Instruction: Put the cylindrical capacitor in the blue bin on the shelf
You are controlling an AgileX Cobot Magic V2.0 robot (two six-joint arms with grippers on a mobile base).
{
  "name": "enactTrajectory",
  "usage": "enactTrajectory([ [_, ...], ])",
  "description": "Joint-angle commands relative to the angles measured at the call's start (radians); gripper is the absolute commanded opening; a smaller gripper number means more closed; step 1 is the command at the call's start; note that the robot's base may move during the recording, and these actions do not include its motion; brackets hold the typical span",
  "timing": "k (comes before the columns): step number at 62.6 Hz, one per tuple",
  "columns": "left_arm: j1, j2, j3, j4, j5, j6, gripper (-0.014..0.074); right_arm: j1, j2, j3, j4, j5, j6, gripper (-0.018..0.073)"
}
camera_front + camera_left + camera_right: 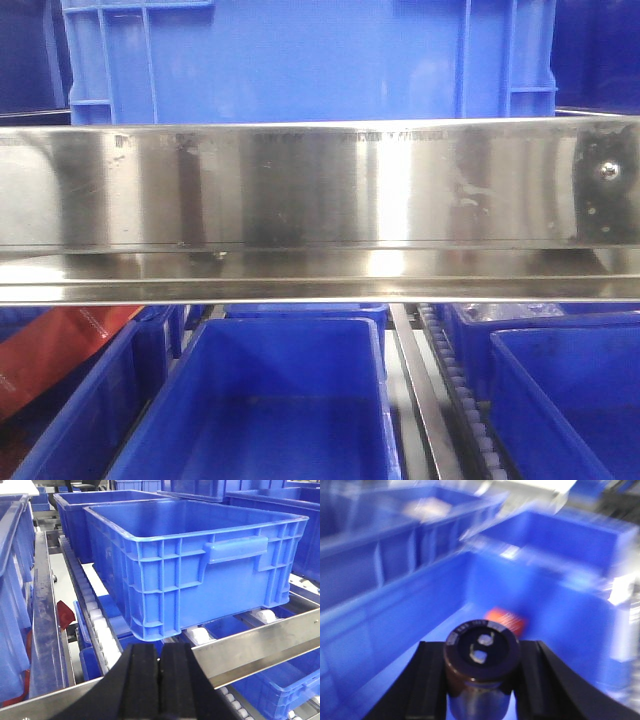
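Your right gripper (480, 680) has its two black fingers (427, 680) squeezed onto the dark round capacitor with a shiny metal body (479, 665), holding it from both sides with its flat top and two little screw posts facing the camera. So the part is in your right hand, up over a blue plastic bin (395, 625). A small red thing (506, 621) lies on that bin's floor (too blurry to name). The right wrist picture is smeared, so I think this arm is moving. Slow it down. Bring the capacitor low over a bare bit of the bin floor, well inside the walls, before you let go, or it may roll or bounce.

Your left gripper (160, 680) has its black pads pressed together with nothing between them. It hangs just in front of the shiny steel front rail of the shelf (260, 647), pointing at a big blue crate with a handle (200, 570) on the white rollers (102, 630). Keep it parked there, out of the way.
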Motion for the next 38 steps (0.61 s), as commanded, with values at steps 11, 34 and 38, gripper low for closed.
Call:
enactTrajectory([
  [11,0.005,-0.005,0.001,-0.007,-0.004,-0.007,-0.0111,0.004,0.187,-0.032,-0.003,-0.012,-0.008,-0.0162],
  [34,0.005,-0.005,0.001,-0.007,-0.004,-0.007,-0.0111,0.000,0.283,-0.032,-0.001,-0.029,-0.008,-0.0152],
  [38,0.005,-0.005,0.001,-0.007,-0.004,-0.007,-0.0111,0.000,0.283,-0.034,0.002,-0.026,-0.008,-0.0070],
])
